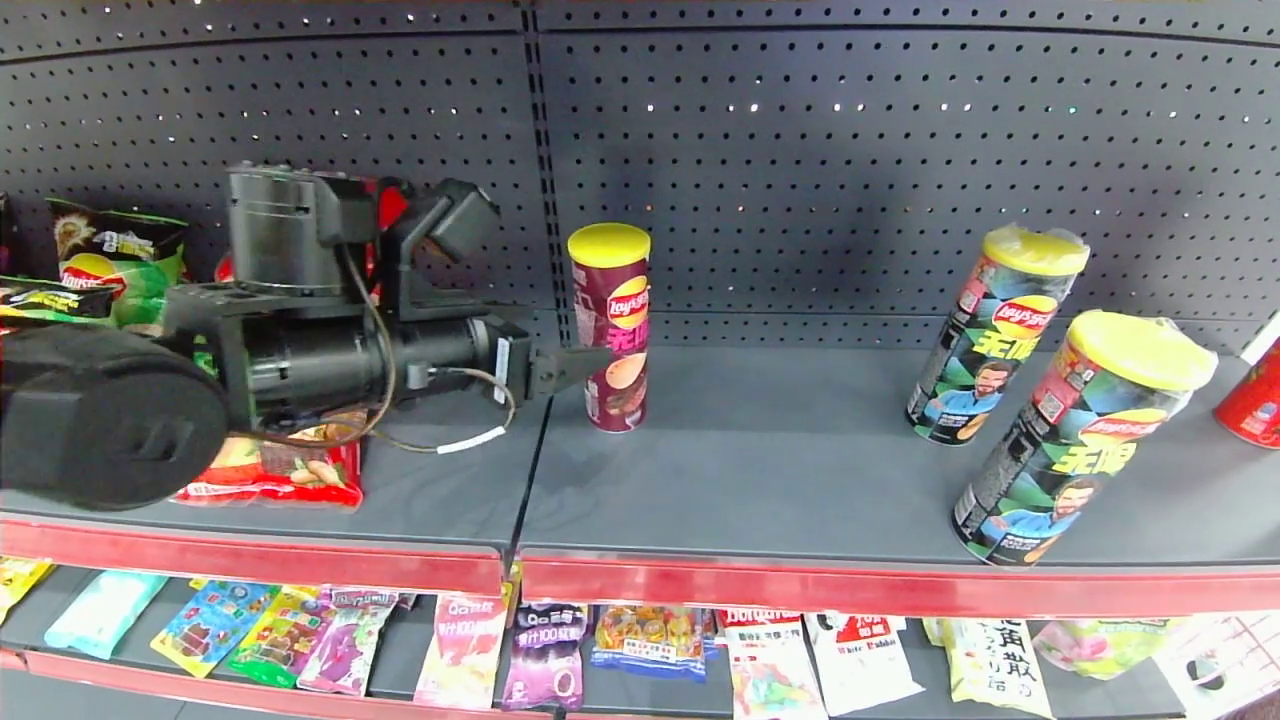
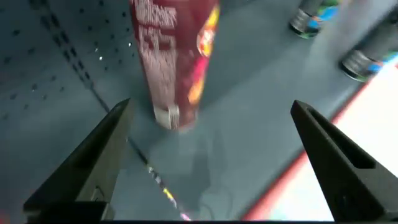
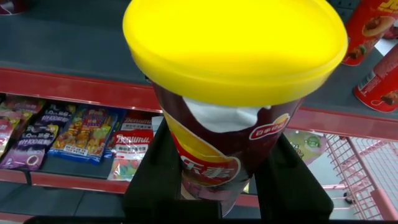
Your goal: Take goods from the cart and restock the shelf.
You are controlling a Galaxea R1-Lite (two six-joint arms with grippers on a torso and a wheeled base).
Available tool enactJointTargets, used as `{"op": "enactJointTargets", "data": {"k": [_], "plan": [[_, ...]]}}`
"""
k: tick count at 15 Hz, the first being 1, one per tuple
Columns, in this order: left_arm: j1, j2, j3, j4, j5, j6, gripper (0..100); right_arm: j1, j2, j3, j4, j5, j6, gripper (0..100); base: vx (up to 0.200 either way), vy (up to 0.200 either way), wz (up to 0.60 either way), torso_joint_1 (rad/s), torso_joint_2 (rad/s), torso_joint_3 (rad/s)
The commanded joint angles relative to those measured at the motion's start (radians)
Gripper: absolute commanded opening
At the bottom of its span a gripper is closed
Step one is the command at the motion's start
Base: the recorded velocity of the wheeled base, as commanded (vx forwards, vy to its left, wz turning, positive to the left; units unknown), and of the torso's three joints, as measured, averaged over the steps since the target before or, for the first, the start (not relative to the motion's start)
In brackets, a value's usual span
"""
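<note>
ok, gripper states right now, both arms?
Left gripper: open, empty, maroon can just ahead.
Right gripper: closed, holding yellow-lidded chip can.

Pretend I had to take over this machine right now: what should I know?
Left hand: open at the upper shelf. A maroon can stands upright just ahead of its fingers, not gripped.
Right hand: shut on a second maroon can, held out in front of the shelving.
Done: the maroon can is on the shelf, left of two blue-green cans.
Left: probably draw the left hand clear, then stand the second maroon can on the shelf too.
</note>
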Motion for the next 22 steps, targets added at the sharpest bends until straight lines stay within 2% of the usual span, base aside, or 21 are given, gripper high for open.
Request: {"op": "enactJointTargets", "data": {"k": [1,3,6,8,15,22], "plan": [[-0.007,0.132,-0.096,-0.002,0.009,0.001,100,0.000,0.002,0.002,0.000,0.000,0.000,0,0.000,0.000,0.00,0.000,0.00,0.000],[0.001,0.158,-0.129,-0.002,0.032,0.015,100,0.000,0.002,0.002,0.000,0.000,0.000,0,0.000,0.000,0.00,0.000,0.00,0.000],[0.010,0.158,-0.119,0.000,0.043,0.043,100,0.000,0.001,0.008,0.000,0.000,0.005,0,0.000,0.000,0.00,0.000,0.00,0.000],[0.024,0.167,-0.136,-0.002,0.044,0.043,100,0.000,0.001,0.009,0.000,0.000,0.005,0,0.000,0.000,0.00,0.000,0.00,0.000],[0.032,0.261,-0.296,-0.002,0.044,0.041,100,0.000,0.002,0.017,0.000,0.000,0.012,0,0.000,0.000,0.00,0.000,0.00,0.000],[0.018,0.273,-0.323,0.000,0.044,0.041,100,0.000,0.001,0.023,0.000,0.000,0.016,0,0.000,0.000,0.00,0.000,0.00,0.000]]}}
